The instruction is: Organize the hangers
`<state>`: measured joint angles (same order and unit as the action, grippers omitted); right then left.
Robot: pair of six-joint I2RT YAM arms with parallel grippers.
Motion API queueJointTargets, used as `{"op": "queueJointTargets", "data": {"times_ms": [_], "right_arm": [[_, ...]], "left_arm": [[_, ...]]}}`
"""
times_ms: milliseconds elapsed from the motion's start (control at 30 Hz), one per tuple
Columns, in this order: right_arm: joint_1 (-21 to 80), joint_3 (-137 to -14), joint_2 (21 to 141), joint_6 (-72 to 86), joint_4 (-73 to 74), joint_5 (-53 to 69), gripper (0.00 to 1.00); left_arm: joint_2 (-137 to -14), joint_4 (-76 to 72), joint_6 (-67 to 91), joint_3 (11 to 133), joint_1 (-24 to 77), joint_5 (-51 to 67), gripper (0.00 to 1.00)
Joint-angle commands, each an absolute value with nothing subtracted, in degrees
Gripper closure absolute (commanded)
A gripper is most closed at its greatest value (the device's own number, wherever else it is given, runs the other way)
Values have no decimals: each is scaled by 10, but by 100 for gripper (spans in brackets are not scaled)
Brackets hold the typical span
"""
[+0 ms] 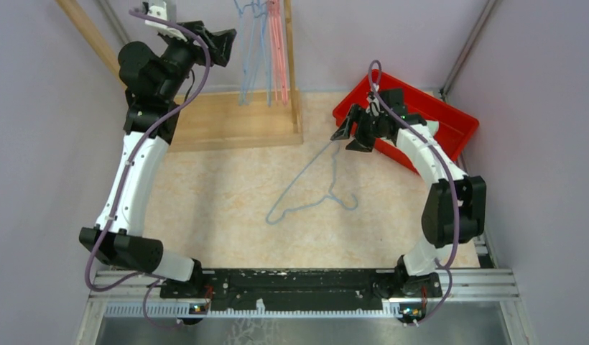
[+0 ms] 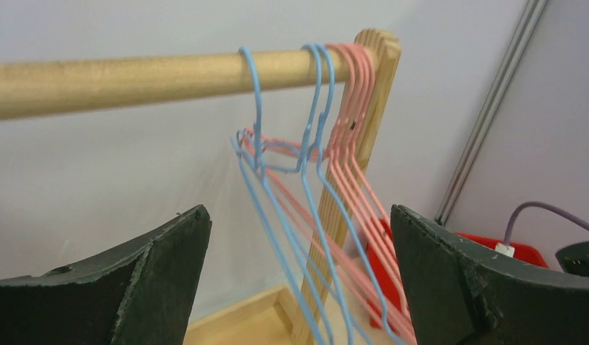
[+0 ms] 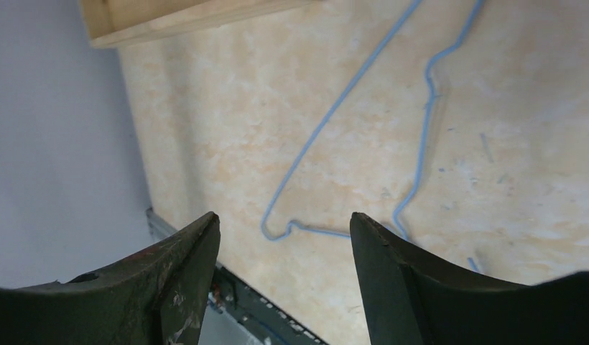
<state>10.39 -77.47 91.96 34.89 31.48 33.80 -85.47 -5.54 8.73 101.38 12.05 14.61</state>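
- 1 light blue hanger [image 1: 300, 180] lies flat mid-table [image 1: 205, 215]. Its long side runs diagonally from far right to near left.
- The right gripper [image 1: 349, 141], jaws spread and empty, hovers at the hanger's far-right tip, beside the red bin [image 1: 457, 118]. This arm is nearer.
- The left gripper [image 1: 227, 47], also spread and empty, is raised far left, facing the hung hangers [image 2: 327, 144] on the wooden rod [image 2: 133, 79].

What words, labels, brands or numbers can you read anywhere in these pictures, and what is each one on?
None can be read.
The hangers, wooden rack and red bin carry no visible text.
Fine marks along the metal rail at the near edge are too small to read.
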Motion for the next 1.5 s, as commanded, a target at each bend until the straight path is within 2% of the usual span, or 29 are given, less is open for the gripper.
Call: {"op": "queueJointTargets", "data": {"times_ms": [0,467,733,1067,1200,1367,1467], "right_arm": [[119,-826,958,262,385,203,33],[182,-823,1057,218,364,64,34],[213,-848,1123,199,366,10,40],[232,-829,1158,195,349,-27,47],[235,-821,1174,189,345,-51,62],[235,-803,1191,186,330,-58,97],[235,-800,1193,188,330,-39,100]], "left_arm": [[-801,-6,74,959,106,124,0],[-649,113,63,723,104,81,0],[-616,119,102,611,115,125,0],[-589,138,98,497,192,72,0],[-587,144,96,471,241,41,0],[-599,142,97,454,320,9,0],[-613,131,90,447,360,1,0]]}}
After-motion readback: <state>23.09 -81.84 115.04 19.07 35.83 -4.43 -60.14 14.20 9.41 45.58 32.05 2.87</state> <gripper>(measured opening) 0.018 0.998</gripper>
